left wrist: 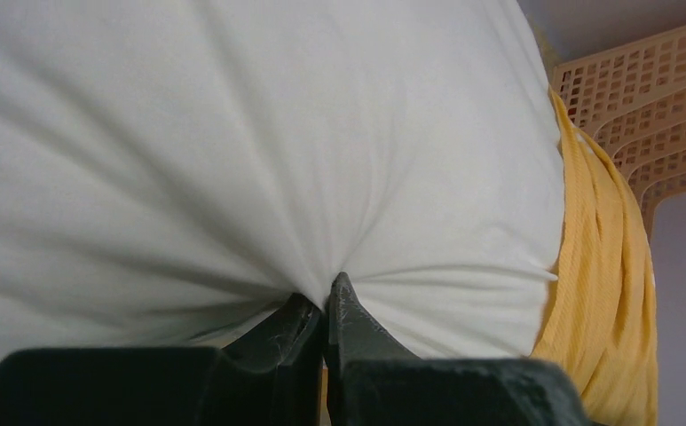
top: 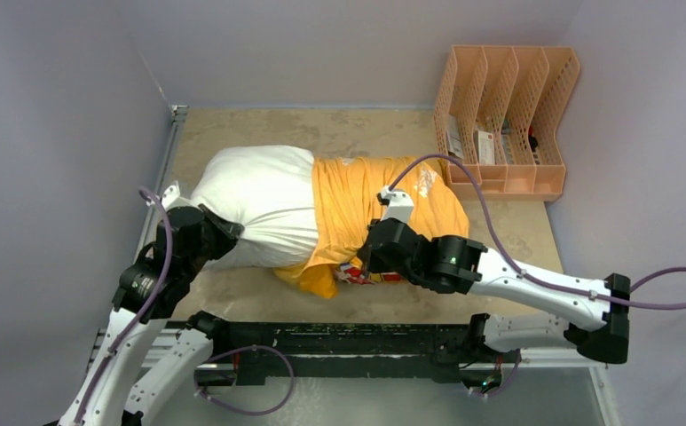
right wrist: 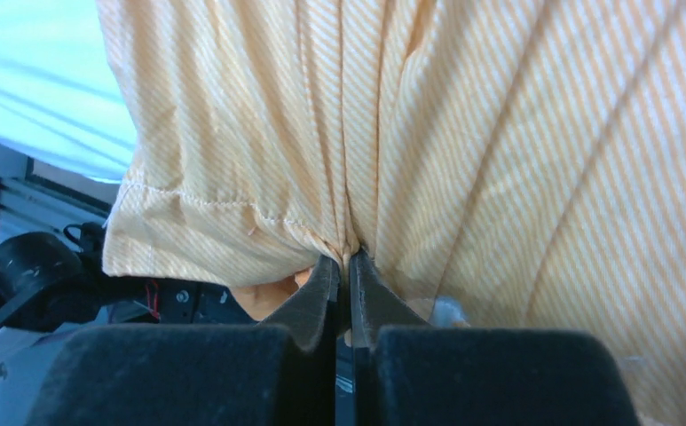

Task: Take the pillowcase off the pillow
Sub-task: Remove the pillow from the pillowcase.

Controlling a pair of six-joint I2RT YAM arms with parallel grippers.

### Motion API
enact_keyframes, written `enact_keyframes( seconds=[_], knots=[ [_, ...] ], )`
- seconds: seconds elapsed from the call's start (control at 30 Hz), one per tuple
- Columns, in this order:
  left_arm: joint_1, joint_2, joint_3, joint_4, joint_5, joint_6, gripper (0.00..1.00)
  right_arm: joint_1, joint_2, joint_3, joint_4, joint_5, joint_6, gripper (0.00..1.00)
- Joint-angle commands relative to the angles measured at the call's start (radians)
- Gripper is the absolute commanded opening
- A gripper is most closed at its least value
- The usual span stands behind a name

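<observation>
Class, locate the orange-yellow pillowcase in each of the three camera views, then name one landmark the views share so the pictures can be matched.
Top external: pillowcase at centre, covering the right half of the pillow.
Left wrist: pillowcase bunched along the right edge, behind the white bulge.
Right wrist: pillowcase fills most of the frame.
Shared landmark: the white pillow, left of the pillowcase in every view.

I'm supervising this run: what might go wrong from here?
The left gripper pinches only a small fold of the pillow, which may slip free. The right gripper grips the pillowcase near its hem; bunched fabric could snag on the pillow. The peach desk organiser stands close; a rightward pull might hit it.
</observation>
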Motion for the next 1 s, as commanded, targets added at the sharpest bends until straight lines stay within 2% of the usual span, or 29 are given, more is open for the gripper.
enact_keyframes(
  seconds=[0.0, 0.07, 0.1, 0.2, 0.3, 0.37, 0.47, 0.63, 0.77, 0.83, 0.9, 0.93, 0.97],
  knots=[
    [0.029, 0.006, 0.089, 0.068, -0.178, 0.091, 0.00, -0.007, -0.022, 0.063, -0.069, 0.033, -0.168, 0.00],
    [0.029, 0.005, 0.092, 0.054, -0.184, 0.090, 0.00, 0.011, 0.015, 0.139, -0.109, 0.041, -0.156, 0.01],
    [0.029, 0.002, 0.092, 0.049, -0.188, 0.086, 0.00, 0.021, 0.037, 0.171, -0.114, 0.037, -0.185, 0.06],
    [0.029, -0.013, 0.083, 0.041, -0.185, 0.072, 0.00, 0.031, 0.058, 0.231, -0.101, -0.018, -0.251, 0.30],
    [0.029, -0.002, 0.088, 0.035, -0.140, 0.094, 0.00, 0.035, 0.027, 0.271, -0.180, 0.022, -0.129, 0.42],
    [0.029, 0.003, 0.097, 0.013, -0.125, 0.107, 0.00, 0.035, -0.020, 0.253, -0.182, 0.041, -0.094, 0.47],
    [0.029, -0.006, 0.100, 0.000, -0.127, 0.111, 0.00, 0.035, -0.078, 0.176, -0.240, 0.054, -0.034, 0.63],
    [0.029, -0.003, 0.104, -0.013, -0.116, 0.098, 0.00, 0.036, -0.011, 0.179, -0.338, 0.064, 0.017, 0.69],
    [0.029, -0.005, 0.097, -0.001, -0.115, 0.083, 0.00, 0.033, 0.080, 0.118, -0.240, -0.035, -0.049, 0.75],
    [0.029, -0.011, 0.092, 0.006, -0.154, 0.081, 0.00, 0.026, 0.127, 0.101, -0.160, -0.042, -0.098, 0.75],
    [0.029, -0.014, 0.097, 0.021, -0.195, 0.089, 0.00, 0.016, 0.183, 0.116, -0.161, 0.003, -0.086, 0.68],
    [0.029, -0.011, 0.108, 0.025, -0.209, 0.099, 0.00, 0.009, 0.207, 0.128, -0.195, 0.047, -0.066, 0.55],
    [0.029, 0.001, 0.122, 0.025, -0.217, 0.113, 0.00, -0.001, 0.225, 0.139, -0.235, 0.097, -0.047, 0.35]
  ],
)
